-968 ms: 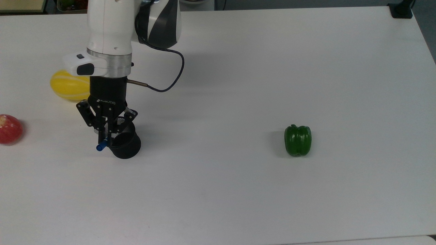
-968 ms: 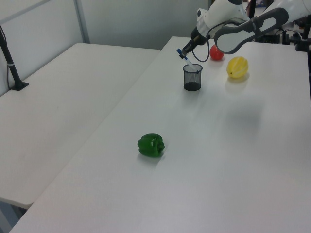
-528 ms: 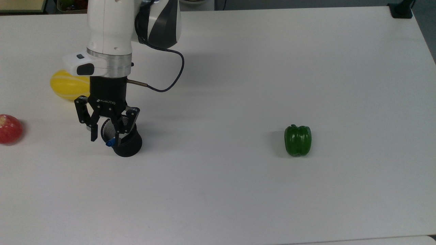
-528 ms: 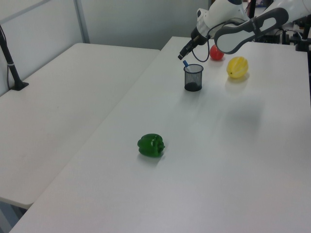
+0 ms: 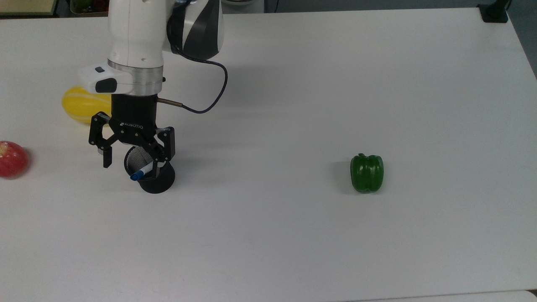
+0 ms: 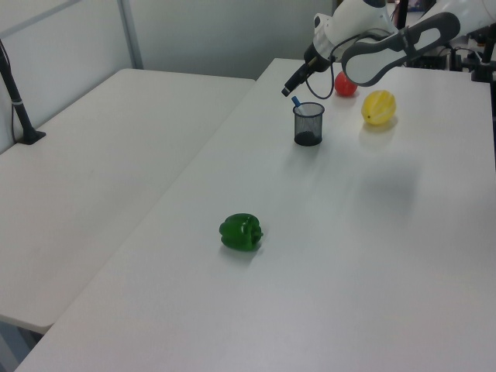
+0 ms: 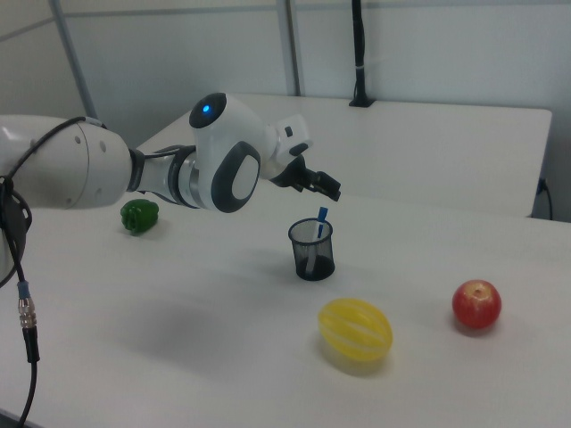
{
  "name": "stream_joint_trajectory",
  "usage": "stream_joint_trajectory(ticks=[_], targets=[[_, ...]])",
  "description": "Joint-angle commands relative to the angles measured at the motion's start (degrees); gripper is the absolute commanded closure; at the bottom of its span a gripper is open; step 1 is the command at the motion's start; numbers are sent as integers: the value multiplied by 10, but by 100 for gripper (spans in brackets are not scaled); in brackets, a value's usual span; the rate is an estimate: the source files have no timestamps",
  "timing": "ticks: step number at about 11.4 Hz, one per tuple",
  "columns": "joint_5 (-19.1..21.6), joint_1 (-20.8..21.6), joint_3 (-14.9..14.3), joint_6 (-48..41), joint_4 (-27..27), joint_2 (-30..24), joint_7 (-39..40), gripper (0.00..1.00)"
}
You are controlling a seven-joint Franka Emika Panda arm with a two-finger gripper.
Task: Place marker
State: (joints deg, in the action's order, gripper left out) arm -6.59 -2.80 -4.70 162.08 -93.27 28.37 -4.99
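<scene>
While the marker (image 5: 140, 172) stands inside the black mesh cup (image 5: 156, 178), it leans against the rim, with its blue cap projecting above the edge toward the top view's left. The gripper (image 5: 136, 157) hangs just above the cup with its two fingers spread wide apart and nothing between them; the marker appears free of both fingers, although the top view overlaps one finger with the cup mouth. In the right view, the marker (image 7: 321, 221) rises from the cup (image 7: 312, 251) below the gripper (image 7: 323, 185). The white table (image 5: 335, 84) also carries a yellow fruit (image 5: 82, 105) near the cup, partly behind the arm in the top view, a red apple (image 5: 11, 158) at the top view's left edge, and a green bell pepper (image 5: 367, 173) well apart toward the top view's right. In the left view, the cup (image 6: 308, 124) stands near the far end of the table.
</scene>
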Motion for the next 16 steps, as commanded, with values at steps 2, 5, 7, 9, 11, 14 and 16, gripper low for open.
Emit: stream_joint_trajectory(ticks=[2, 5, 7, 9, 11, 14, 16], targets=[[-10, 40, 2, -78, -2, -43, -6, 0], [-7, 75, 5, -226, -2, -106, -6, 0], [-5, 104, 5, -371, -1, -150, -3, 0], [-4, 123, 7, -466, -1, -184, 0, 0], [-1, 141, 7, -568, -1, -221, 9, 0], [2, 145, 7, -664, 0, -258, 14, 0], [3, 144, 7, -698, 0, -274, 14, 0]])
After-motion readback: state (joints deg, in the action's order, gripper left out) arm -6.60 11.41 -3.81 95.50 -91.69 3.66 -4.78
